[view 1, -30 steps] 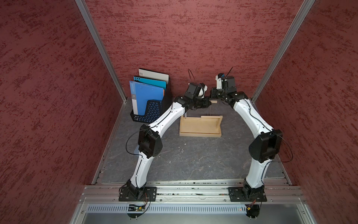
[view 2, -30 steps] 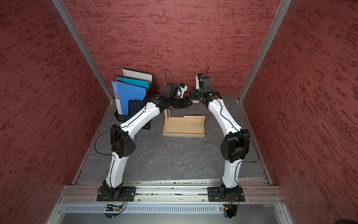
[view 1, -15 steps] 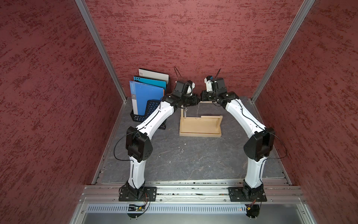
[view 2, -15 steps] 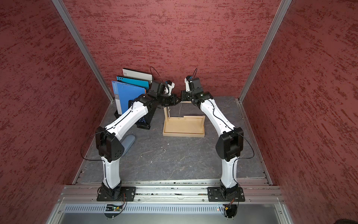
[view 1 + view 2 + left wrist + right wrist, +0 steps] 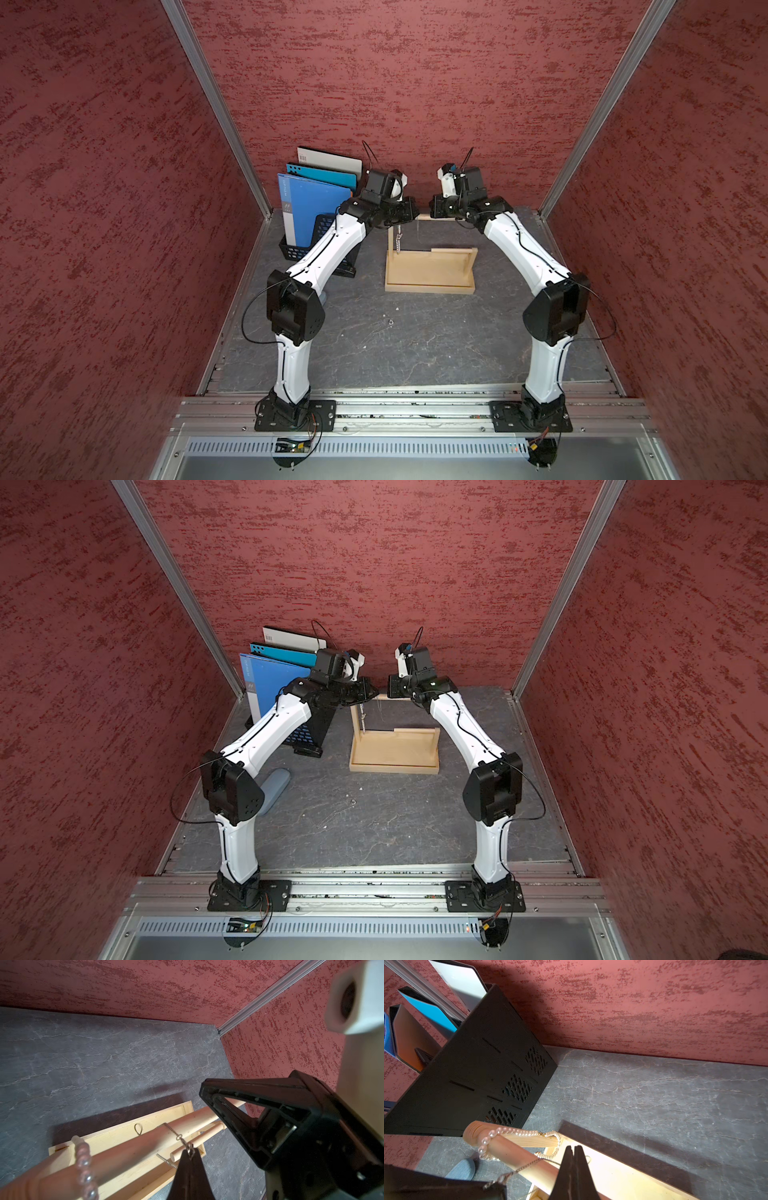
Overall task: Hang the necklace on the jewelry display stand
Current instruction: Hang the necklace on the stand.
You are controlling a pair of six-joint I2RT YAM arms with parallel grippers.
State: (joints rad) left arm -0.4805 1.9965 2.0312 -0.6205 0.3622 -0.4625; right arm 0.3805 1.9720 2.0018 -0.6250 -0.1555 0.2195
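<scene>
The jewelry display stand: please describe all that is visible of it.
The jewelry display stand is pale bare wood: a shallow rectangular tray base, a tall post with a long round dowel, and a shorter bar below. It stands upright on the grey table. A pearl strand and a thin chain hang over the dowel.

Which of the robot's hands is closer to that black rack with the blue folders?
Left. The left hand is over the stand's dowel, on the side next to the black rack; the right hand faces it from farther along the dowel.
</scene>
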